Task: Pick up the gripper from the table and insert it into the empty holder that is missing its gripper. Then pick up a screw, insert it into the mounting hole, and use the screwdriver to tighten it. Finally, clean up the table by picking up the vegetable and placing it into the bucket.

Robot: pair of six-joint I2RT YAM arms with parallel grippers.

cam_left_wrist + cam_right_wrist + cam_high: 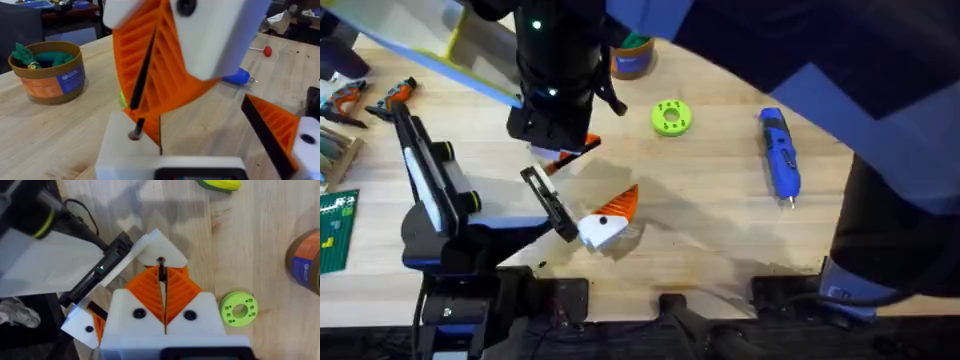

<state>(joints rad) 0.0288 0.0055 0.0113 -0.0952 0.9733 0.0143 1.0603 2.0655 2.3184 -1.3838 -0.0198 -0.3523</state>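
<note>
Screw, thin and black, stands upright, pinched between the orange ribbed pads of the right gripper. Its lower end meets the top of the white holder. Whether the tip has entered the hole or only rests at its mouth cannot be told. The right gripper's fingers are closed tight on the shaft and carry nothing else.

The holder is one finger block of the left gripper, the one farther from the arms' bases. That gripper stands wide open and holds nothing. Its white block, topped by an orange wedge, is on one side and its twin block, likewise topped by an orange wedge, is well apart on the other. In the left wrist view the right gripper comes down over the holder.

Farther out, a lime-green disc with holes lies flat near the middle of the table. The blue screwdriver lies on its side well to the right, bit end toward the bases. A thin rod with a red knob lies beyond it.

The yellow-green vegetable lies on the bare wood, apart from the orange-brown bucket. The bucket stands upright at the far side (green things already show inside it).
</note>
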